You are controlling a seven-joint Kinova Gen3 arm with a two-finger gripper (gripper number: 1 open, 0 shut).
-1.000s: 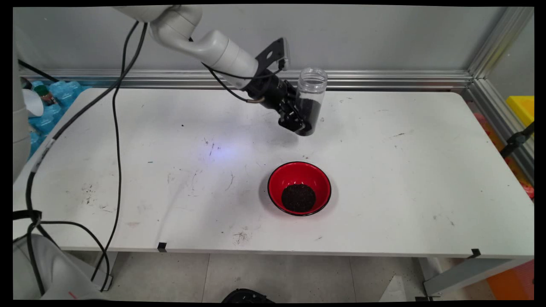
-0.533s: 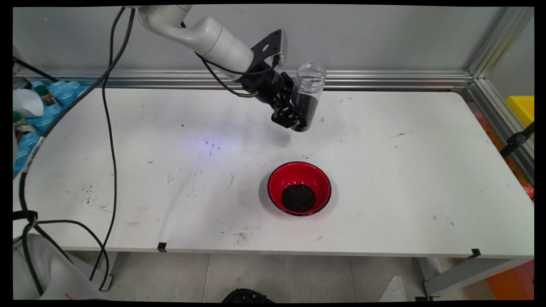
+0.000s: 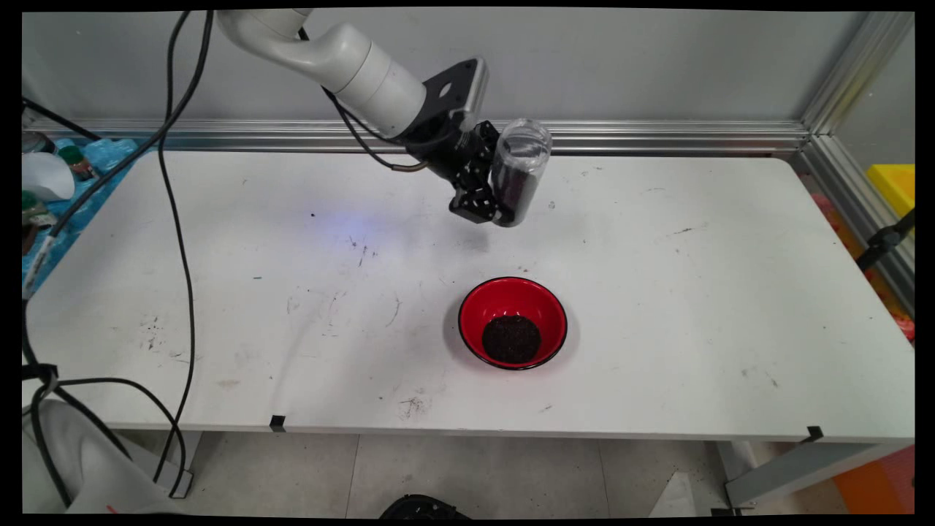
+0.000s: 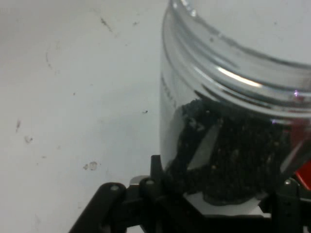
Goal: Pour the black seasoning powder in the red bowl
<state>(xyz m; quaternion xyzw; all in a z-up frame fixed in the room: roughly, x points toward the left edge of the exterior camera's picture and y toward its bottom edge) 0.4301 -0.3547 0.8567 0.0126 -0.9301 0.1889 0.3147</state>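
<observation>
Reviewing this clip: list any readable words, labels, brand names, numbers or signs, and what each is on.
None can be read.
The clear jar held in the gripper shows no label in the main view or the hand view.
The red bowl bears no print.
The white table carries only scuffs and specks.

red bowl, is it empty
No, the red bowl on the table holds a round heap of dark grains at its bottom.
</observation>
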